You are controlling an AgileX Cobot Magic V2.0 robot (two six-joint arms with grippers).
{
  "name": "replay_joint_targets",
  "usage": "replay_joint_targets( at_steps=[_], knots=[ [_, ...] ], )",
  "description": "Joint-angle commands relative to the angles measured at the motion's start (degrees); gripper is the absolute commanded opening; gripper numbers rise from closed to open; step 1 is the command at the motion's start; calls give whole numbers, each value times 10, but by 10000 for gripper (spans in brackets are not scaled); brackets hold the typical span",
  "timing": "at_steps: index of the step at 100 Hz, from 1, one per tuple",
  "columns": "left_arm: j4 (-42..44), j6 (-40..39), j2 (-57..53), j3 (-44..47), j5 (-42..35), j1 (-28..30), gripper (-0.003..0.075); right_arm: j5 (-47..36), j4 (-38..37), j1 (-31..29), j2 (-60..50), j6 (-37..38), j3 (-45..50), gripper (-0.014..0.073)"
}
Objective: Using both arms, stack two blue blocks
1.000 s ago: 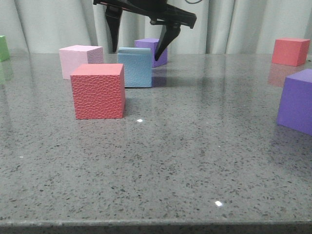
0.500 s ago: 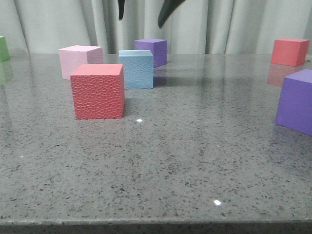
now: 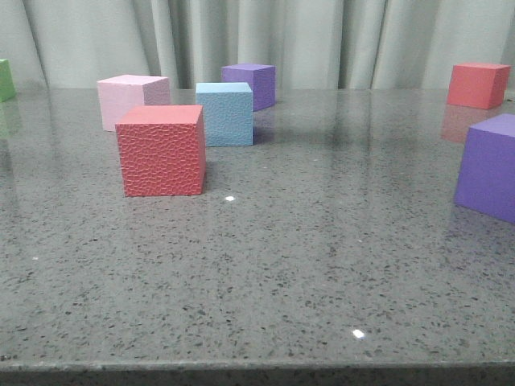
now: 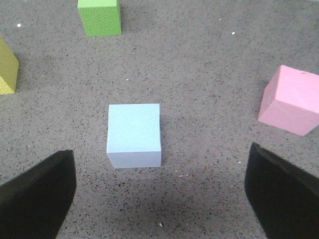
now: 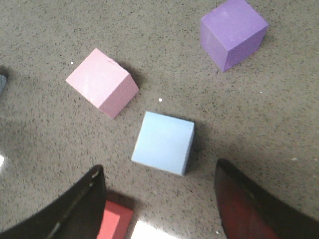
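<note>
One blue block [image 3: 225,113] stands on the table behind the red cube in the front view. It also shows in the right wrist view [image 5: 163,142], just ahead of my open, empty right gripper [image 5: 160,172], which hangs above it. In the left wrist view a blue block [image 4: 134,134] lies on the table just ahead of my open, empty left gripper [image 4: 160,169], nearer the one finger [image 4: 40,196]. I cannot tell whether this is the same block. Neither gripper shows in the front view.
Front view: a pebbled red cube [image 3: 161,150], a pink cube [image 3: 131,100], a purple cube [image 3: 251,84] behind the blue one, a green cube [image 3: 6,79] far left, a red cube [image 3: 479,84] and a purple cube [image 3: 488,166] at right. A yellow cube [image 4: 7,67] shows in the left wrist view.
The open black gripper that stood around the blue block has risen and left the front view. The blue block stays on the table; no cube has moved.
</note>
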Motion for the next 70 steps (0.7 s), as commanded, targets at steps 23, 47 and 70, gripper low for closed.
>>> replay_joint_targets(
  at_steps=[23,47,70],
  knots=[
    [18,-15,140,-143,63,1,662,-40,-12,0,-162,-26,139,472],
    [21,-15,202,-194,89,8,662,-138,-12,0,-299,-26,304,472],
    [-15,16,222,-198,102,43,662,-167,-12,0,-387,-26,402,472]
  ],
)
